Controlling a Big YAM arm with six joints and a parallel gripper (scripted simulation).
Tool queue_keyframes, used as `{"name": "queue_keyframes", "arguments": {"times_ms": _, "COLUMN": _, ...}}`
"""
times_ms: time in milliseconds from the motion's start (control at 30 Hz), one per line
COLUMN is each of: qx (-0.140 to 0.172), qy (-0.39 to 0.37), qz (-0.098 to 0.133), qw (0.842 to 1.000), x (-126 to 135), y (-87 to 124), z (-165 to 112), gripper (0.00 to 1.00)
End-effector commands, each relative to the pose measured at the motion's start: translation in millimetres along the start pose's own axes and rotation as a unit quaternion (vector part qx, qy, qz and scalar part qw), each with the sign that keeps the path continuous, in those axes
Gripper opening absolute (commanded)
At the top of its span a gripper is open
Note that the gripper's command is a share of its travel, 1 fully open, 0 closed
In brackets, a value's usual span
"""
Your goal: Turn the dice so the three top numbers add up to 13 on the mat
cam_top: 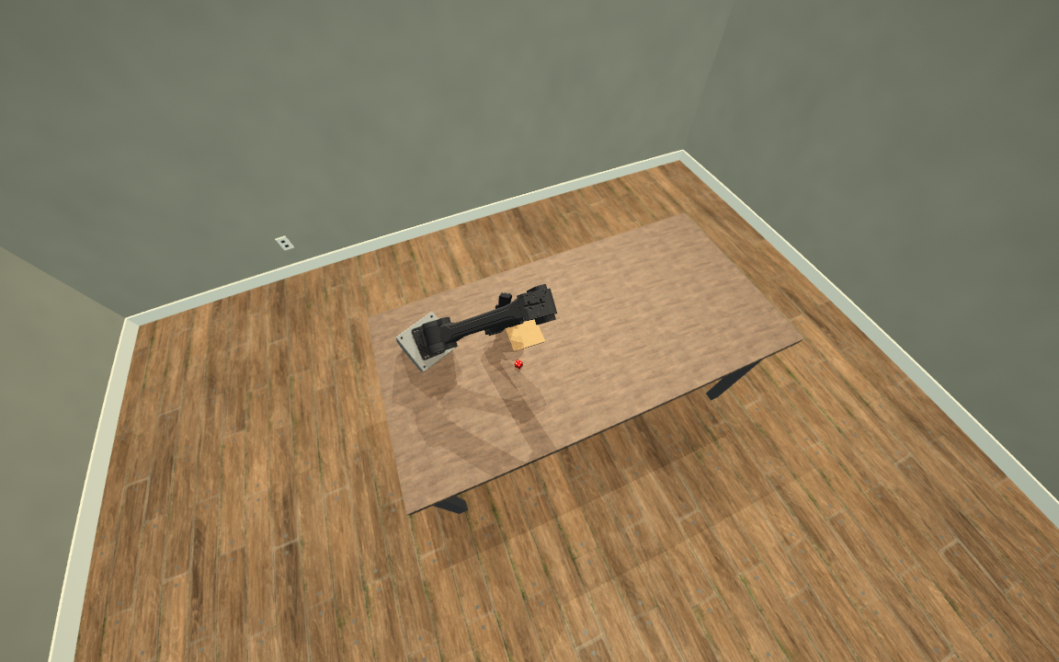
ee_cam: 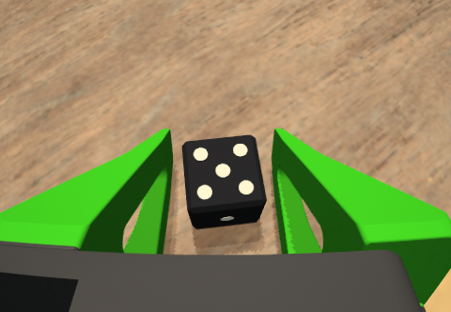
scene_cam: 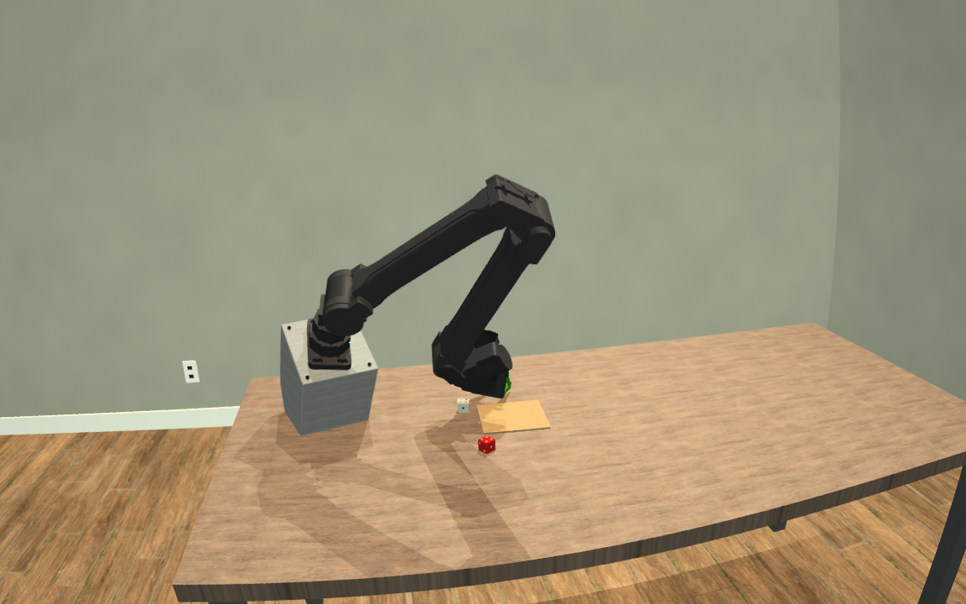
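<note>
In the wrist view a black die (ee_cam: 222, 180) lies between my green fingers with five pips up. My gripper (ee_cam: 222, 143) is open, with a small gap on each side of the die. The surface under the die looks like table wood; I cannot tell if it touches the mat. In the exterior view my gripper (scene_cam: 505, 384) hangs low over the back left edge of the tan mat (scene_cam: 513, 415). A white die (scene_cam: 462, 405) sits on the table just left of the mat. A red die (scene_cam: 485, 444) sits on the table in front of the mat and also shows in the top view (cam_top: 518, 362).
The arm's grey base block (scene_cam: 327, 382) stands at the table's back left corner. The table runs far to the right of the mat. The mat (cam_top: 527, 334) lies flat, partly under the arm in the top view.
</note>
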State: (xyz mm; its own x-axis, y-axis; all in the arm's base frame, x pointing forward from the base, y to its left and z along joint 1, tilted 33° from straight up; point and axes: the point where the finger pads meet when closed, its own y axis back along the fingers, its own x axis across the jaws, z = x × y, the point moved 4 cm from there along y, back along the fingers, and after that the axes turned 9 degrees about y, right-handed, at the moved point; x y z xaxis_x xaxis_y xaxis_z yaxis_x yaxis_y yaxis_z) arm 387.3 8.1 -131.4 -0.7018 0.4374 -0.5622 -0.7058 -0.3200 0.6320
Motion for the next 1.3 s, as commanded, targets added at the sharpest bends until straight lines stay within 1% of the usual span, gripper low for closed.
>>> {"name": "queue_keyframes", "arguments": {"times_ms": 0, "qx": 0.000, "qy": 0.003, "qz": -0.002, "qw": 1.000, "x": 2.3, "y": -0.6, "z": -5.5, "gripper": 0.39}}
{"name": "queue_keyframes", "arguments": {"times_ms": 767, "qx": 0.001, "qy": 0.002, "qz": -0.001, "qw": 1.000, "x": 3.2, "y": 0.6, "z": -6.1, "gripper": 0.39}}
{"name": "queue_keyframes", "arguments": {"times_ms": 867, "qx": 0.004, "qy": -0.002, "qz": 0.008, "qw": 1.000, "x": 11.4, "y": 9.3, "z": -6.5, "gripper": 0.39}}
{"name": "queue_keyframes", "arguments": {"times_ms": 900, "qx": 0.003, "qy": 0.000, "qz": 0.004, "qw": 1.000, "x": 8.0, "y": 11.7, "z": -4.8, "gripper": 0.39}}
{"name": "queue_keyframes", "arguments": {"times_ms": 933, "qx": -0.001, "qy": 0.004, "qz": -0.005, "qw": 1.000, "x": -0.8, "y": 15.4, "z": -0.6, "gripper": 0.39}}
{"name": "queue_keyframes", "arguments": {"times_ms": 1067, "qx": 0.002, "qy": 0.000, "qz": 0.004, "qw": 1.000, "x": 3.4, "y": 29.2, "z": -2.0, "gripper": 0.39}}
{"name": "queue_keyframes", "arguments": {"times_ms": 1133, "qx": 0.002, "qy": 0.000, "qz": 0.004, "qw": 1.000, "x": 3.4, "y": 29.2, "z": -2.0, "gripper": 0.39}}
{"name": "queue_keyframes", "arguments": {"times_ms": 1267, "qx": 0.003, "qy": -0.001, "qz": 0.005, "qw": 1.000, "x": 4.5, "y": 44.8, "z": -2.0, "gripper": 0.39}}
